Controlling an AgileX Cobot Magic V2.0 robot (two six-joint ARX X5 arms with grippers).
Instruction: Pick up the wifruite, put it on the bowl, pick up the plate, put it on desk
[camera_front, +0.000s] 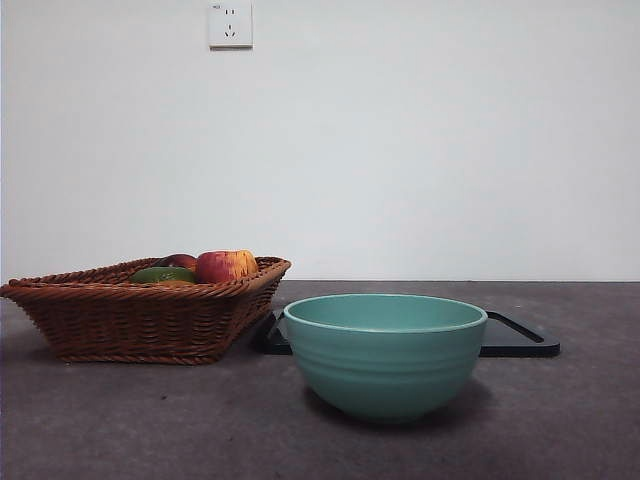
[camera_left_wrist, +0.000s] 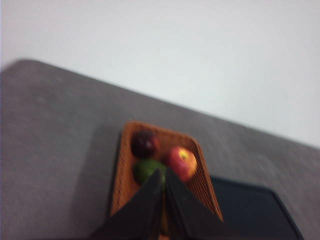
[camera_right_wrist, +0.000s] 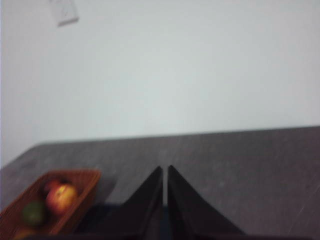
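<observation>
Wicker basket (camera_front: 140, 320) rim hiding fruit.

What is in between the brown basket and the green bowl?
Mostly bare desk. In the front view, the black tray's corner shows in the gap between the basket and the bowl, lying behind the bowl.

1 brown wicker basket (camera_front: 130, 320) — 4 visible fruits | 1 teal ridged round bowl (camera_front: 385, 355) | 1 flat black tray (camera_front: 520, 340)
</observation>
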